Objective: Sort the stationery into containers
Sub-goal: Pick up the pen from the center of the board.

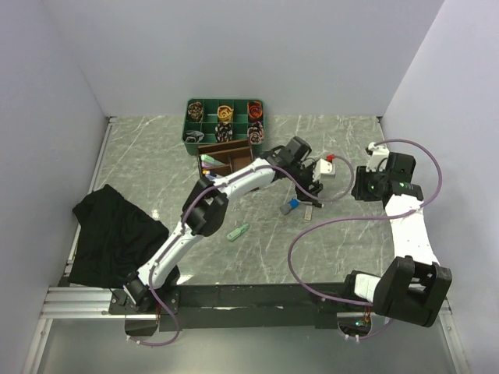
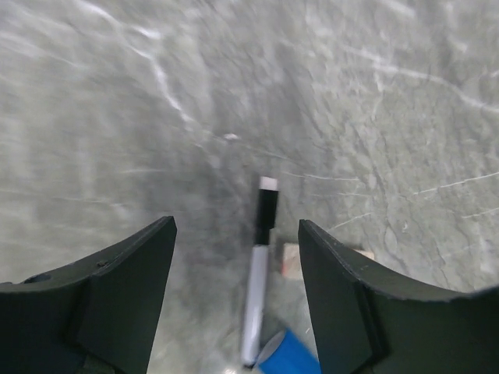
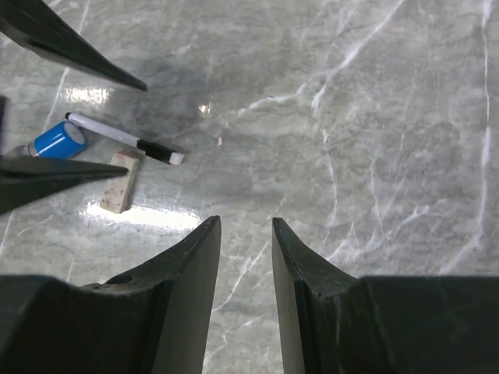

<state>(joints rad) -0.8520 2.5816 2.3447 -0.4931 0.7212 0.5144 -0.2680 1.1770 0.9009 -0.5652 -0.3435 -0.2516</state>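
White pen point(image 2: 257, 288) lies between wide left jaws; neighbouring blue cylinder point(image 2: 292, 355) may snag closure; right jaws narrow, empty.

The table point(image 1: 156, 156) presents a grey, white-veined marble-pattern top with glossy light reflections, enclosed by a plain pale back wall point(image 1: 249, 47), left wall point(image 1: 39, 117) and right wall point(image 1: 460, 93), with an aluminium rail point(image 1: 78, 301) at its near left edge.

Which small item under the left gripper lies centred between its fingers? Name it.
The thin white pen with a black cap: it lies lengthwise in the gap, while the short blue cylinder and beige block sit off to one side.
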